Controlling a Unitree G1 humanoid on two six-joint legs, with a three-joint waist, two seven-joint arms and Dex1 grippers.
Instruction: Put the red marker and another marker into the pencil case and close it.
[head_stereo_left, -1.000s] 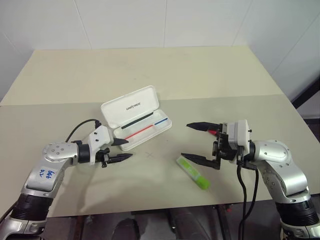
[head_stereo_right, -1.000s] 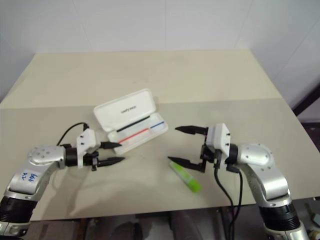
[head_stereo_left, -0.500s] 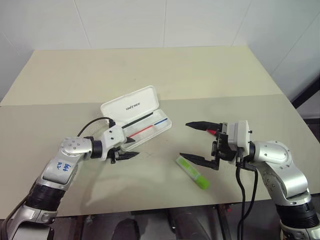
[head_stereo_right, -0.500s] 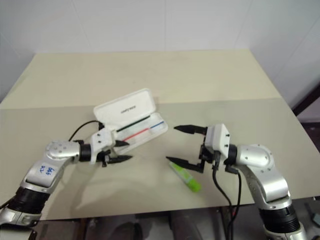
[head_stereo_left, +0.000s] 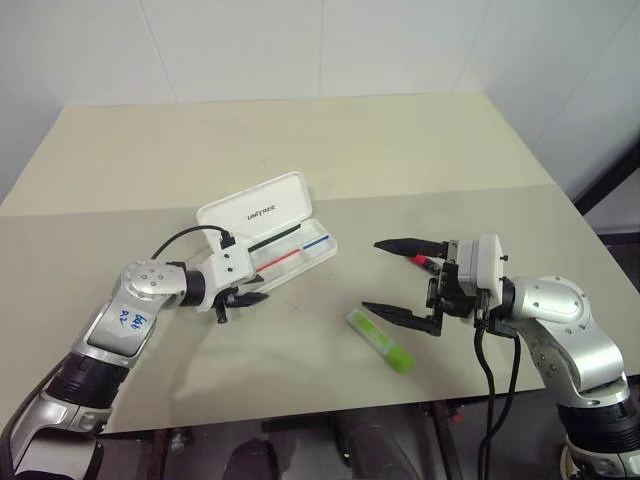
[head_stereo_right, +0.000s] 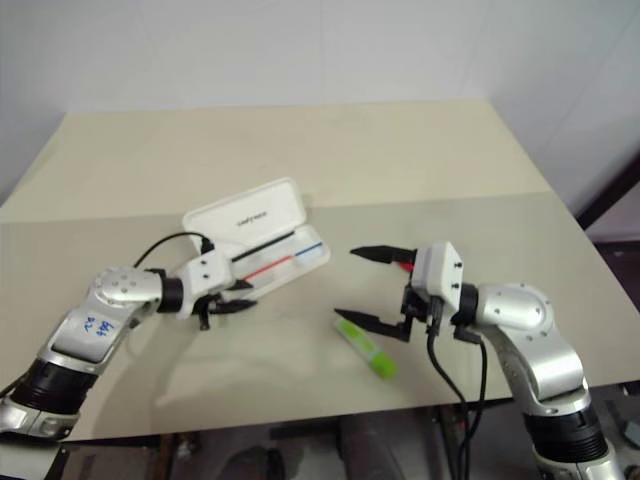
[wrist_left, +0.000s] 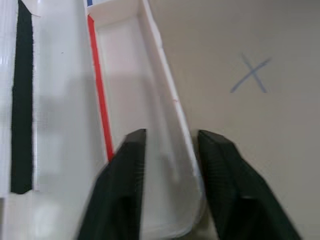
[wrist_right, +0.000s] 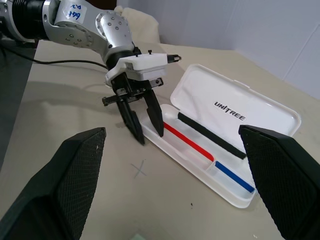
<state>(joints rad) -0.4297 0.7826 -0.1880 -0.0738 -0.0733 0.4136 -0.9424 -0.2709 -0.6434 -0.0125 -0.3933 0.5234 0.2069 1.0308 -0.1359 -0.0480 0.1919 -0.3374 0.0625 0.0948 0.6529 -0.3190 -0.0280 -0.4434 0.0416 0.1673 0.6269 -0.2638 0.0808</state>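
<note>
White pencil case (wrist_right: 220, 125), "UNITREE" lettering

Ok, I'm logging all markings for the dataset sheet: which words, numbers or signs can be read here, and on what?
"UNITREE": dark print inside the open lid of the pencil case.
Blue handwriting on the left arm's label: too unclear to read.
Blue "X": a pen cross on the table, beside the case.

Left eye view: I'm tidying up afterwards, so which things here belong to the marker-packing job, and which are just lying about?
Job: white hard plastic hinged pencil case, open; chunky lime-green highlighter; red-capped marker, mostly hidden.
Lying about: thin red stick, thin black stick, thin blue stick, all inside the case.
</note>
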